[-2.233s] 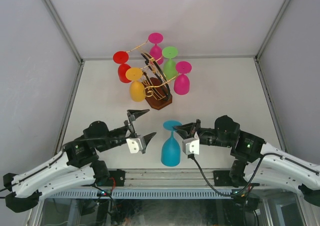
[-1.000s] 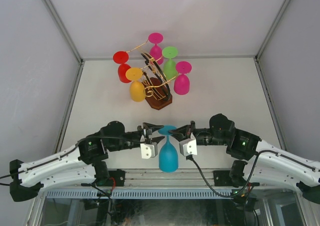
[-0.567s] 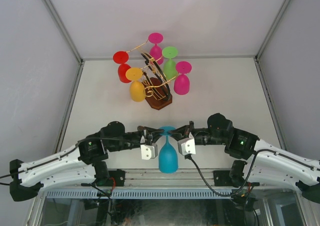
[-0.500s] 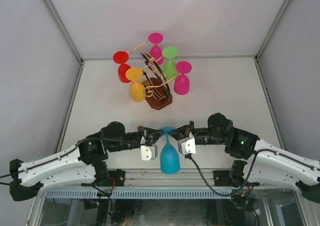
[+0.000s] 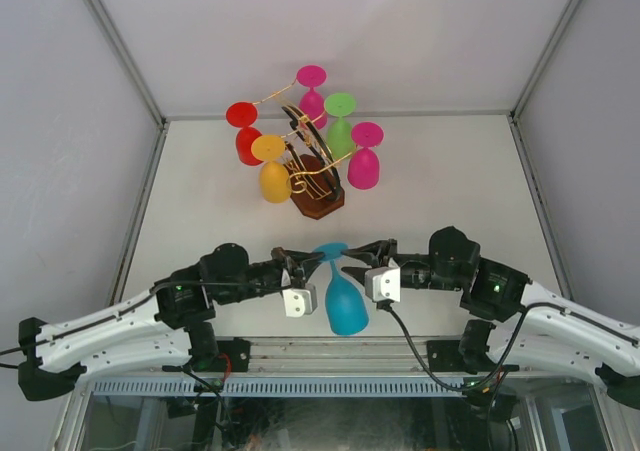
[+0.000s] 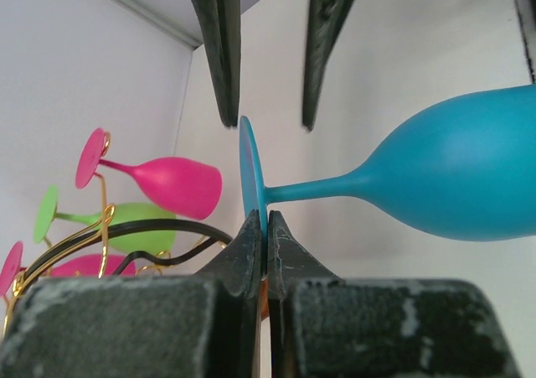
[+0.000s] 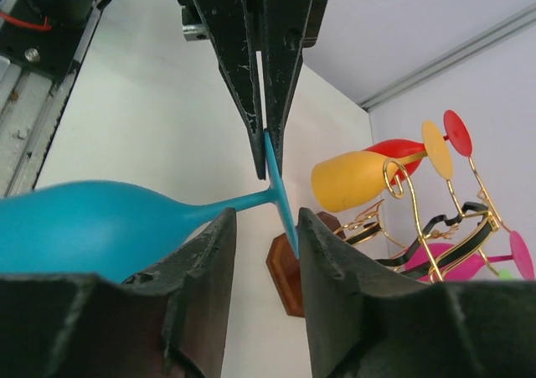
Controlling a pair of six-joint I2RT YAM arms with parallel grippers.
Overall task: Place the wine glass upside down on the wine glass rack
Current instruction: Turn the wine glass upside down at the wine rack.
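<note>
While the left fingers (image 6: 243, 256) are clenched on the edge of the foot of the blue wine glass (image 5: 345, 306), the right fingers (image 7: 209, 269) stand parted on either side of that same disc and look clear of it (a handover between the arms, as it appears, with the left arm now carrying the load). In the top view the glass hangs between the two arms near the front of the surface (image 5: 450, 181), its stem close to upright, foot up and bowl down. The bowl hangs clear of the surface. The rack (image 5: 318, 199) stands well apart at about 12 o'clock from the glass, with five coloured glasses (image 5: 275, 179) hanging on it bowl-down.

The step in hand is judged to be the transfer of the grip. Next, the right arm needs to back away toward 3 o'clock without knocking the foot. The left arm must then carry the glass toward 12 o'clock, keep it bowl-down and slide the stem into a free wire arm. A pinch on a thin disc may let the glass swing.
</note>
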